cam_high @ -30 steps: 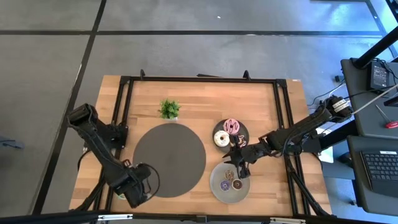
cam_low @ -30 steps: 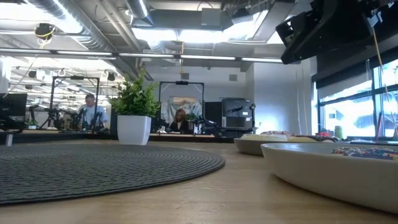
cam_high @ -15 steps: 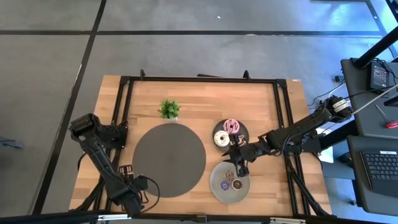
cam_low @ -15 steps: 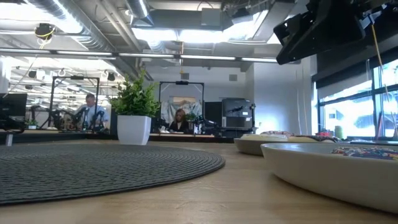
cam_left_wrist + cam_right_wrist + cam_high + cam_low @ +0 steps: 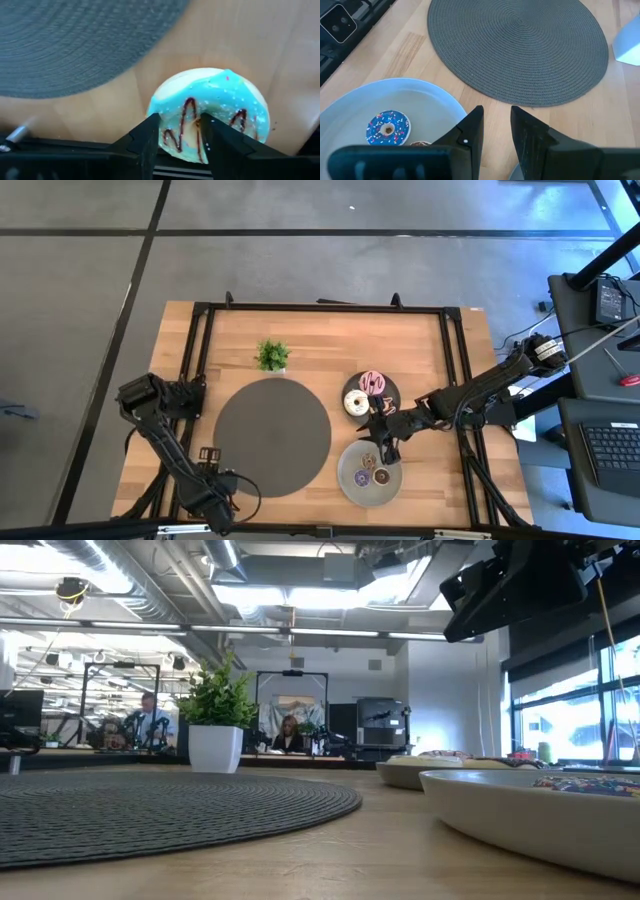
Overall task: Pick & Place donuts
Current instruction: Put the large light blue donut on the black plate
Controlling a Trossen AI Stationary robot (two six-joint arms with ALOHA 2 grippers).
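Observation:
In the left wrist view a donut (image 5: 225, 100) iced light blue with brown drizzle fills the space just past my left gripper (image 5: 181, 131), which is closing on it. In the high view that gripper (image 5: 215, 498) is at the table's near left corner and hides the donut. My right gripper (image 5: 386, 450) hovers between the two grey plates, its fingers (image 5: 496, 125) a narrow gap apart and holding nothing. A pink donut (image 5: 372, 382) and a white donut (image 5: 356, 403) lie on the far plate (image 5: 390, 395). A blue sprinkled donut (image 5: 387, 129) and a brown one (image 5: 381, 476) lie on the near plate (image 5: 350, 490). My left gripper is about to pinch one side of the donut's ring (image 5: 180, 117). One finger (image 5: 150, 137) is at the ring's outer edge and the other finger (image 5: 217, 145) at its middle, covering the hole. The iced face is turned to the camera. Whether the donut is lifted off the wood, I cannot tell.
A large round grey woven mat (image 5: 272, 436) lies mid-table, left of the plates. A small potted plant (image 5: 271, 356) stands beyond it. The black table frame (image 5: 195, 360) runs along the edges. Bare wood (image 5: 330, 340) lies along the far side.
My left gripper has drawn back toward the table's near edge and a little to the left, with the arm's elbow folding nearer too. The right arm and the donuts on the plates have kept still.

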